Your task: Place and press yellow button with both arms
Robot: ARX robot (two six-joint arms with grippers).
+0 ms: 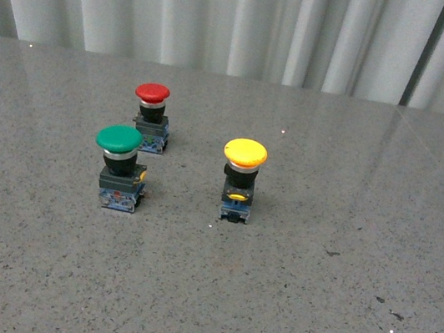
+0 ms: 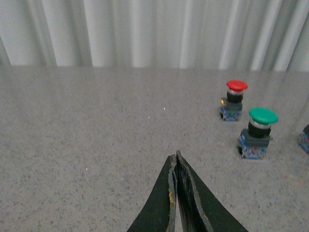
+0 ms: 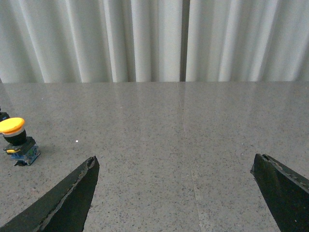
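The yellow button (image 1: 241,180) stands upright on the grey table, near the middle in the front view, with a yellow mushroom cap, black body and blue base. It also shows at the edge of the right wrist view (image 3: 16,141). Neither arm shows in the front view. My left gripper (image 2: 175,155) is shut and empty over bare table, well apart from the buttons. My right gripper (image 3: 176,161) is open wide and empty, with the yellow button far off to one side of it.
A green-capped button (image 1: 120,166) and a red-capped button (image 1: 151,116) stand to the left of the yellow one; both show in the left wrist view (image 2: 258,132) (image 2: 234,99). A white curtain (image 1: 245,18) hangs behind the table's far edge.
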